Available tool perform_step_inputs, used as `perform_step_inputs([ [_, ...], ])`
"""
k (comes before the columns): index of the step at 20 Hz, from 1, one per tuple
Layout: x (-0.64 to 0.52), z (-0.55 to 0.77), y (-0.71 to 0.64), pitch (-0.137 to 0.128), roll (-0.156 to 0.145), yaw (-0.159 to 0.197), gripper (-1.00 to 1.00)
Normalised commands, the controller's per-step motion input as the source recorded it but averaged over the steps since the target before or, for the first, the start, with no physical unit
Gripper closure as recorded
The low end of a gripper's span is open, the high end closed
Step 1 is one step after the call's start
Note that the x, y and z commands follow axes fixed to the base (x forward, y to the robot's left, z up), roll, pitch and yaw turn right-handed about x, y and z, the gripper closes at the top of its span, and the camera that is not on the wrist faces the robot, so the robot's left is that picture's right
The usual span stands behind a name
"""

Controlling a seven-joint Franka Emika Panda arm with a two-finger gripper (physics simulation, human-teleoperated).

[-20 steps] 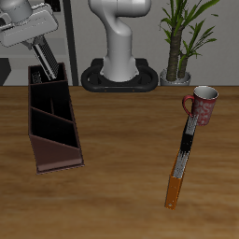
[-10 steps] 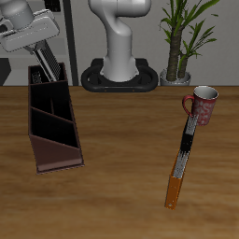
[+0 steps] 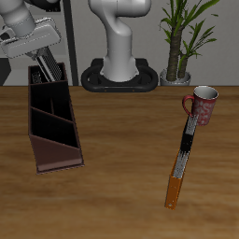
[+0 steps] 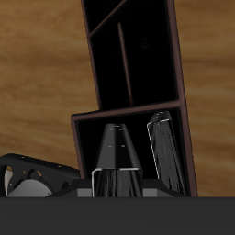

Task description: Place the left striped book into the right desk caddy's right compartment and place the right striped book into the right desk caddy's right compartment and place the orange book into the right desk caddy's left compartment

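The right desk caddy [image 3: 56, 159] lies lengthwise, running back from the table's front part. My gripper [image 3: 45, 58] hangs over its far end compartment, shut on a dark grey-and-black striped book [image 3: 49, 68] that hangs from it, tilted, its lower end at the caddy's rim. In the wrist view this held book [image 4: 115, 149] points down between my fingers [image 4: 95, 182] into that compartment of the caddy [image 4: 176, 55]. A second striped book [image 4: 163, 151] stands inside beside it. I cannot tell the brighter from the duller. The orange book [image 3: 174, 189] stands upright far across the table.
A narrow black book [image 3: 187, 140] stands upright just behind the orange book. A red mug [image 3: 203, 103] stands behind them. A potted plant [image 3: 182, 37] and the robot base [image 3: 117, 73] are at the back.
My gripper has shifted slightly and the held striped book has come down a little toward the caddy's far compartment. Nothing else has moved.
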Motion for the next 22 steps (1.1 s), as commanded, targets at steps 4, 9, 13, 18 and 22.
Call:
perform_step_inputs([
  [4,0.05,-0.24,0.04,0.041,0.021,-0.012,1.00],
  [9,0.06,-0.19,-0.01,0.030,0.000,-0.008,1.00],
  [13,0.03,-0.17,0.00,0.038,-0.030,0.011,-1.00],
  [18,0.01,0.01,-0.02,0.004,-0.025,-0.001,-1.00],
  [22,0.02,0.16,0.00,-0.039,-0.036,0.009,-1.00],
])
